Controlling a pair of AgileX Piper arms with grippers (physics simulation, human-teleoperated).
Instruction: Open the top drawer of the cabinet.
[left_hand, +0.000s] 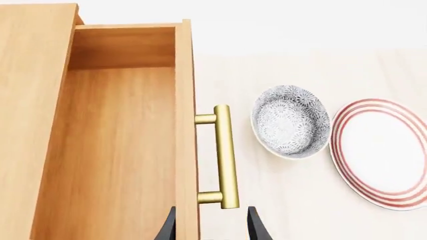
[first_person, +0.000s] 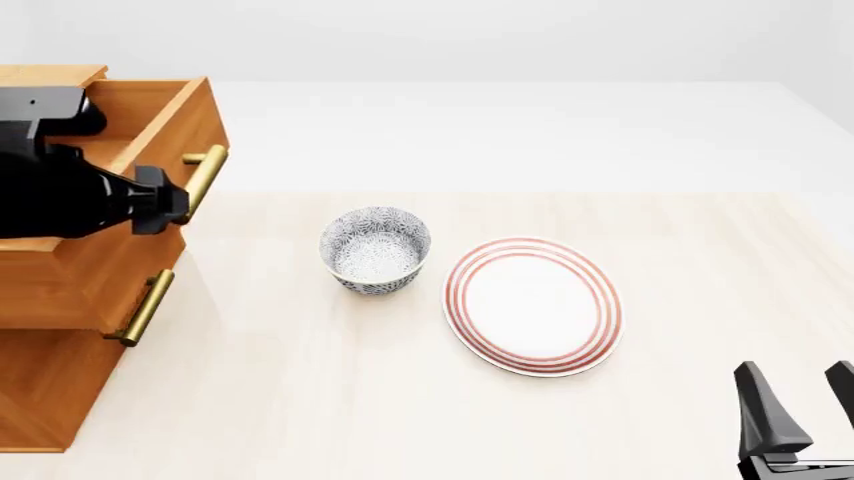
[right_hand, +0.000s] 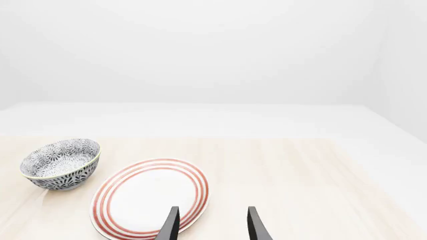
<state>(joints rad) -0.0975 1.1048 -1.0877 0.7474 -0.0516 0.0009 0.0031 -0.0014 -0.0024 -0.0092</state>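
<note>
The cabinet (first_person: 47, 390) stands at the left edge of the table. Its top drawer (first_person: 167, 115) is pulled out toward the middle of the table and its inside (left_hand: 113, 150) looks bare. The drawer's brass bar handle (left_hand: 225, 155) (first_person: 203, 178) runs along its front. My left gripper (left_hand: 212, 212) (first_person: 174, 200) is open, with one finger on each side of the drawer front and the handle's near end; the fingertips do not clamp the bar. My right gripper (first_person: 801, 400) (right_hand: 212, 215) is open and empty above the table's front right.
A lower drawer with a like brass handle (first_person: 142, 306) sits under the top one. A patterned grey bowl (first_person: 375, 250) (left_hand: 291, 121) (right_hand: 60, 164) stands right of the cabinet. A white plate with red rings (first_person: 534, 305) (left_hand: 383, 152) (right_hand: 150, 197) lies beside it.
</note>
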